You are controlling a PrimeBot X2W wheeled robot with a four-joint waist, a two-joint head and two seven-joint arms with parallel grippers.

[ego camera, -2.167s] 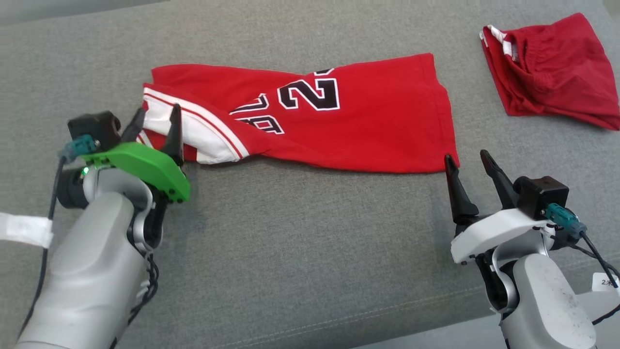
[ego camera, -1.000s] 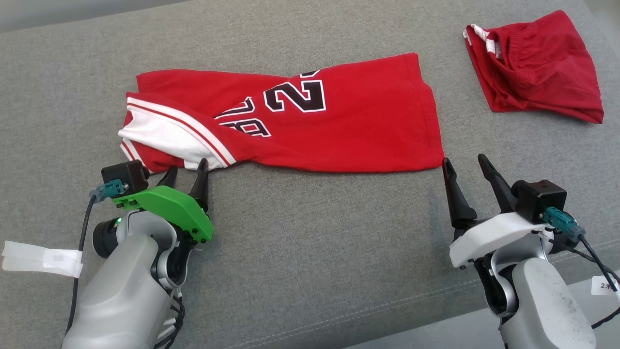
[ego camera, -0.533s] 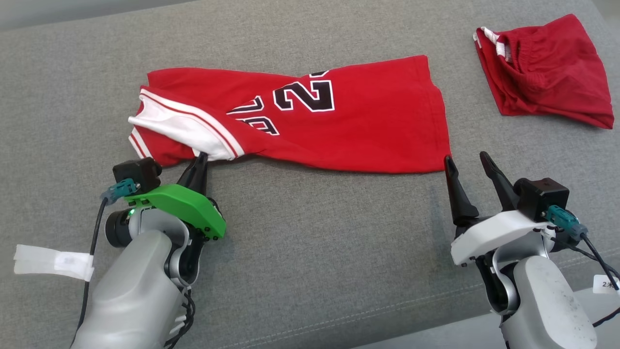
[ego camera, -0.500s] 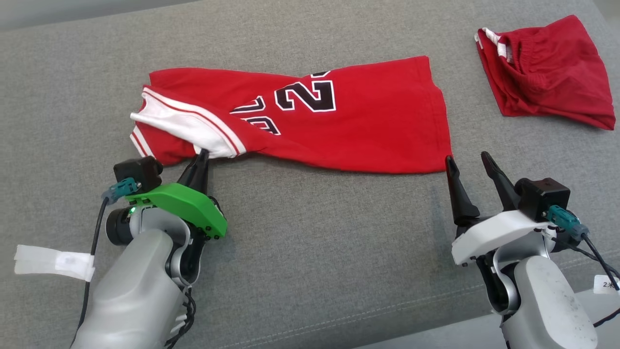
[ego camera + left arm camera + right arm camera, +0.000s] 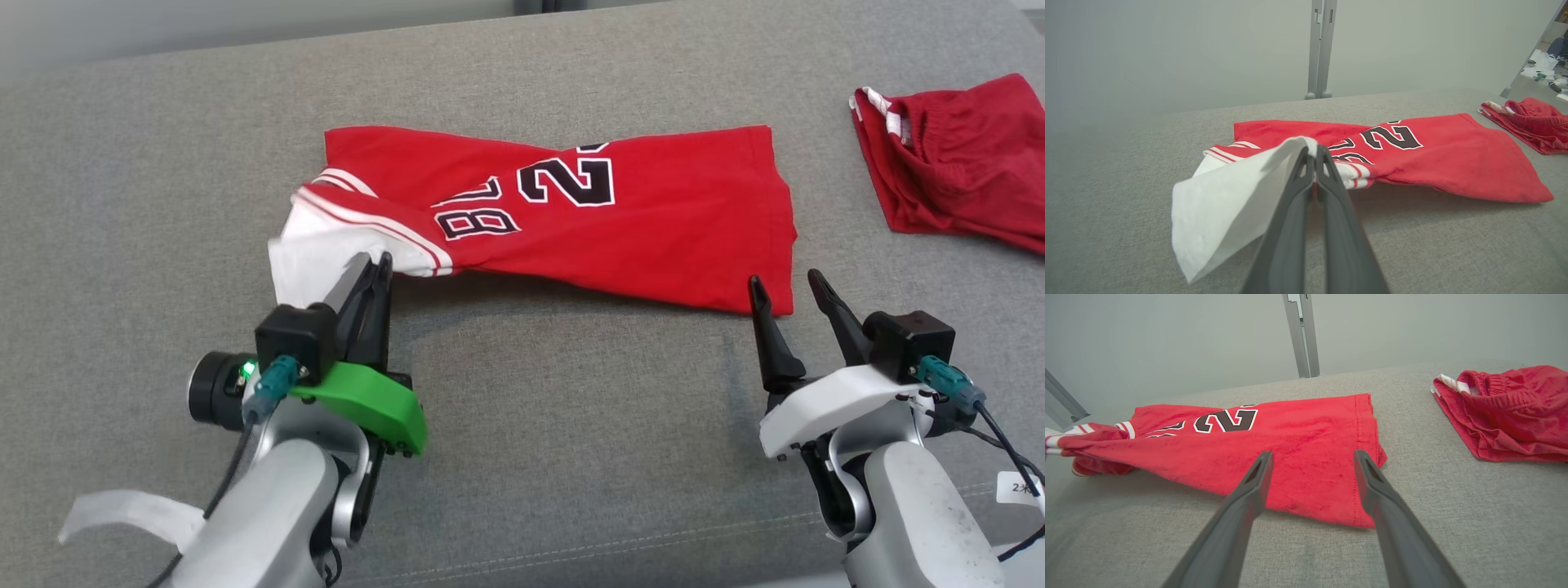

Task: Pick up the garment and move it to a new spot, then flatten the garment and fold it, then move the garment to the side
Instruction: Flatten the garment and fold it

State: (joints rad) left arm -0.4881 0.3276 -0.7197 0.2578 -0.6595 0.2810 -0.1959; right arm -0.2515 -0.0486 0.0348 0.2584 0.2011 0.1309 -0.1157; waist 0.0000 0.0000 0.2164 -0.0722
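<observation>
**Head view.** The left gripper (image 5: 375,263) was standing open at the near edge of the jersey (image 5: 653,237) a second ago. It is now pinching the jersey's white panel (image 5: 314,249) and raising it. The right gripper (image 5: 784,280) is waiting as before, jaws apart at the hem corner. The rest of the jersey is lying mid-cushion, and the red shorts (image 5: 955,180) are lying well apart at the right. Judgement: the pick-up is beginning at one end, and the second grip is still to be taken.

**Left wrist view.** The left gripper (image 5: 1312,154) is clamping the white panel (image 5: 1229,204), which is hanging clear of the grey woven cushion (image 5: 1126,171).

**Right wrist view.** The right gripper (image 5: 1312,455) is framing the hem of the jersey (image 5: 1290,428), holding nothing. A pale wall (image 5: 1167,339) and a metal post (image 5: 1302,335) are standing behind the cushion.
</observation>
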